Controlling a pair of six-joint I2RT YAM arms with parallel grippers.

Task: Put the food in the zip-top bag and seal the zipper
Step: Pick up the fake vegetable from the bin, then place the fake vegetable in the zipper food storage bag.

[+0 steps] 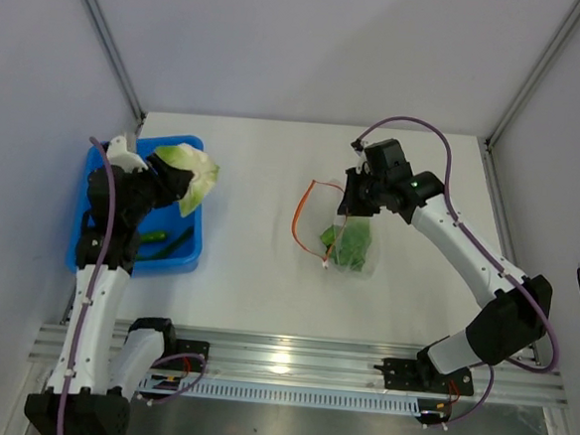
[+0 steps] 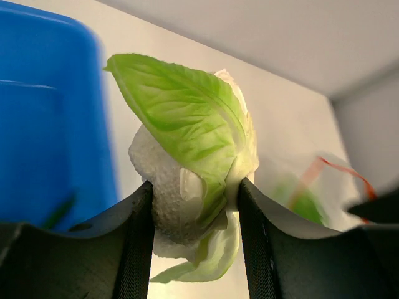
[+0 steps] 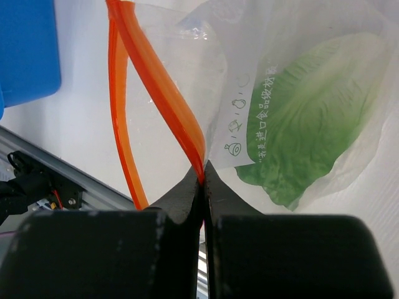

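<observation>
Loading part-done: left gripper [image 2: 194,187] clamps a leafy piece [image 2: 187,124] btwn its fingers, blue bin [image 1: 183,255] alongside. Right gripper [image 3: 204,177] pinches the zipper [image 3: 156,81]; zip-top bag [image 3: 206,37], one leaf [image 3: 312,124] inside, just ahead of its tips. Peppers [image 1: 152,236] in bin, bag unsealed.

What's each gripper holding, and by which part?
The left gripper holds the leafy cabbage piece by its white base. The right gripper is pinched shut on the orange zipper strip of the bag.

The top view looks down from above and behind the arms [image 1: 90,303] onto the whole table [image 1: 256,275]. The left wrist view, close behind a leafy piece [image 2: 187,143], faces the zip-top bag [image 2: 312,193], which the right wrist view shows close up; both catch the blue bin [image 2: 43,124].
</observation>
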